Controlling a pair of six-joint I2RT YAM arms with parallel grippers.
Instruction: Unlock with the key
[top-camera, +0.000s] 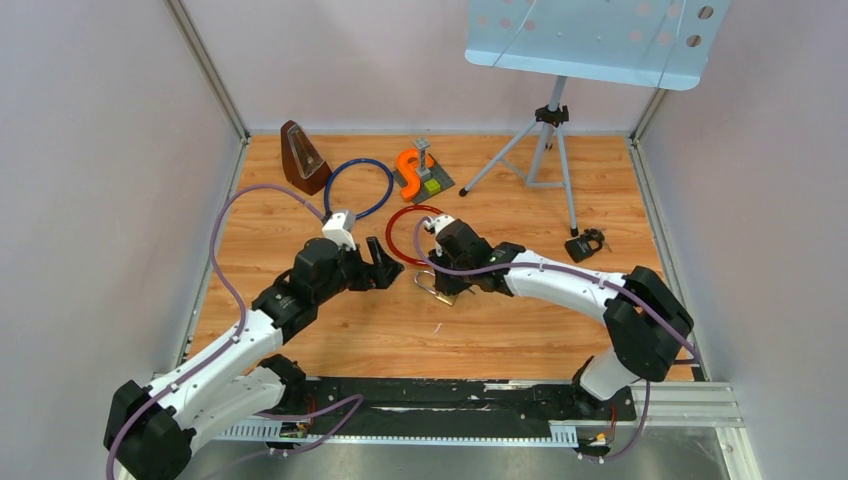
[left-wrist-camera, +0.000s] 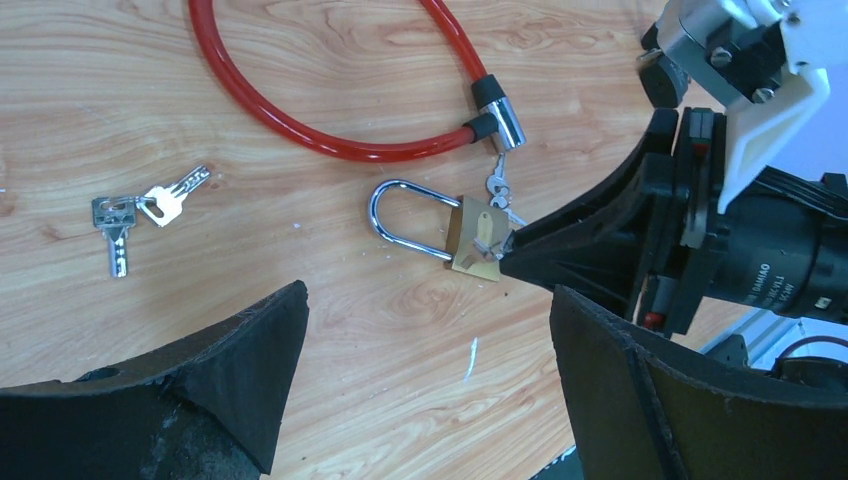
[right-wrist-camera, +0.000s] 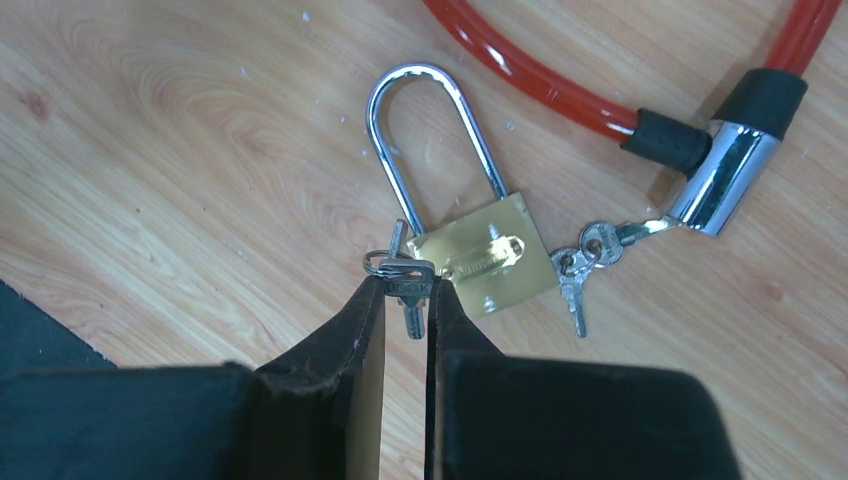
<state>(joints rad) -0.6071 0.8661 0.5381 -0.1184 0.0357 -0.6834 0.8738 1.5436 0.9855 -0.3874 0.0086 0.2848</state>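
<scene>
The key (right-wrist-camera: 411, 296) is pinched in the right gripper (right-wrist-camera: 406, 312) beside the padlock (right-wrist-camera: 485, 258); the left gripper (top-camera: 385, 265) is released. It should steady the padlock before insertion.

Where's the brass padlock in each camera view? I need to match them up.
Top external: the brass padlock lies mid-picture, slightly below centre.
Left wrist: right of centre, shackle pointing left.
Right wrist: centre, shackle pointing up, the key in front of its left side.
Shared landmark: the red cable lock, lying just beyond the padlock in every view.
</scene>
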